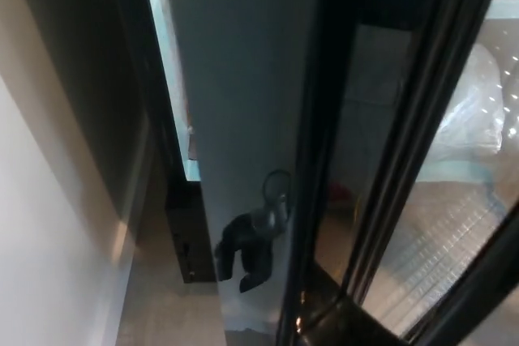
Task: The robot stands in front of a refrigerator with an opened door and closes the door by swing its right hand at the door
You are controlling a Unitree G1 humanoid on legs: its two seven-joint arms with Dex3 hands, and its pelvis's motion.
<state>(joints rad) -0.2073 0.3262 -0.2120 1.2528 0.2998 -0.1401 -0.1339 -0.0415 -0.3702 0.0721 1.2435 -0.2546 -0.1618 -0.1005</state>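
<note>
Though no brand or writing can be read, the refrigerator door (pixel 243 119) is seen edge-on at centre, and a black hand (pixel 247 245), fingers apart and holding nothing, is seen against its lower panel; which hand cannot be told

Blurred, dim: the hand (pixel 247 250). Cut off above and below it: the refrigerator door (pixel 243 79). Unidentifiable to its right: pale shapes (pixel 474 111).
</note>
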